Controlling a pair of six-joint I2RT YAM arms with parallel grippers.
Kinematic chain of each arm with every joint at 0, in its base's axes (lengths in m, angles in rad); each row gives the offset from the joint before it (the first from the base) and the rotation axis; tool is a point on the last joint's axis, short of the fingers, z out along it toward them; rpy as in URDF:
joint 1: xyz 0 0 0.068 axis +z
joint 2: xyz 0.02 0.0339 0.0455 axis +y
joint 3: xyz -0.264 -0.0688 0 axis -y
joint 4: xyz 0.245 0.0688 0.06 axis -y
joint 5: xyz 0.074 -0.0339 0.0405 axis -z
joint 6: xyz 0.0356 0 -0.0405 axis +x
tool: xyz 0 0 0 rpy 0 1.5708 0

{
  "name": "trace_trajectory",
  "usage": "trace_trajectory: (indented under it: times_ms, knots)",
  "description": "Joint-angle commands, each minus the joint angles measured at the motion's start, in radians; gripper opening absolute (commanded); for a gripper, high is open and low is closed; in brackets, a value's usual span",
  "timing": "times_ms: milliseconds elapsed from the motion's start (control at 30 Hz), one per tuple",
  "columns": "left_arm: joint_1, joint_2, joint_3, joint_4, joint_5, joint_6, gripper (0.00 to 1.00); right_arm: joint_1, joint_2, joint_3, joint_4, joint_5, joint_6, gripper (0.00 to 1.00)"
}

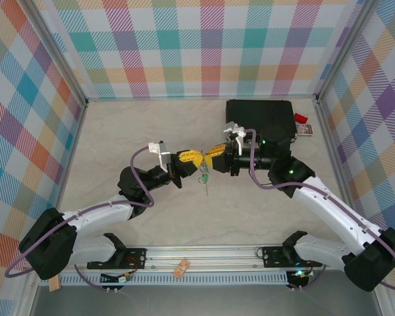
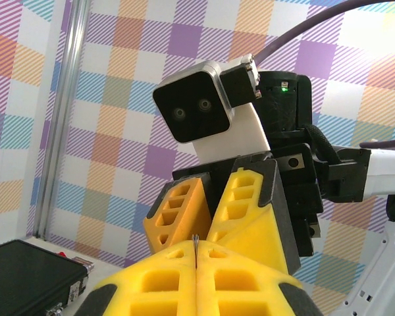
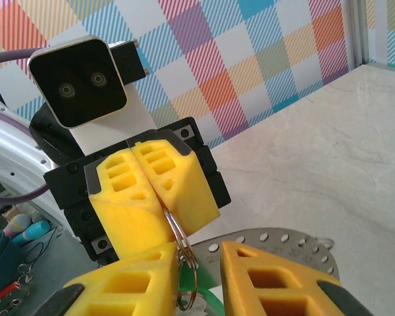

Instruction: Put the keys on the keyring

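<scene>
1. Both arms reach in over the middle of the table (image 1: pixel 118 131) and meet tip to tip above it
2. The left end effector (image 1: pixel 188 160) has its yellow fingers pressed tight together. From the right wrist you can see them pinching the keyring (image 3: pixel 182 242), a thin double-wire loop sticking out of the seam between the pads
3. The right end effector (image 3: pixel 199 258) faces it with its fingers parted a little. The keyring reaches down into that gap and lies against one finger, while the other finger stands clear of it
4. A green-headed key (image 1: pixel 203 176) hangs in the air just under the spot where the two meet, above the table. From the right wrist, green shows low in the gap beneath the loop, but I cannot tell whether the key is threaded on
5. A flat grey metal plate (image 3: pixel 286 245) with small holes along its curved rim sits just behind the right fingers; I cannot tell whether it is joined to the loop
6. A black case (image 1: pixel 260 118) lies at the far side of the table behind the right arm, with a small red item (image 1: pixel 301 119) just beside it
</scene>
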Motion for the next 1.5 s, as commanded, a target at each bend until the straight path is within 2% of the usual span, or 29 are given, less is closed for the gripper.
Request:
trace_trajectory:
  times_ms: [0,233,333,967,1067,1167,1300,1467]
  knots:
    - [-0.006,0.004,0.035,0.080,0.025,-0.016,0.00,-0.001,0.009,-0.005,0.051,-0.035,0.012,0.22]
    - [-0.007,0.011,0.035,0.081,0.034,-0.024,0.00,0.000,0.018,-0.002,0.068,-0.052,0.020,0.14]
    - [-0.005,0.011,0.035,0.081,0.032,-0.024,0.00,0.000,0.020,-0.001,0.062,-0.054,0.016,0.00]
    - [-0.006,0.021,0.021,0.071,0.010,-0.003,0.00,-0.001,-0.026,0.019,-0.083,0.008,-0.061,0.00]
    - [-0.004,0.017,0.019,0.060,0.009,0.004,0.06,-0.001,-0.034,0.029,-0.119,0.022,-0.080,0.00]
    - [-0.004,0.004,0.018,0.031,0.004,0.012,0.22,-0.001,-0.035,0.051,-0.172,0.040,-0.107,0.00]
    - [0.006,-0.022,0.013,-0.020,0.003,0.032,0.27,-0.001,-0.028,0.097,-0.268,0.069,-0.158,0.00]
    - [0.031,-0.063,0.022,-0.143,0.016,0.058,0.29,-0.001,-0.013,0.154,-0.388,0.104,-0.228,0.00]
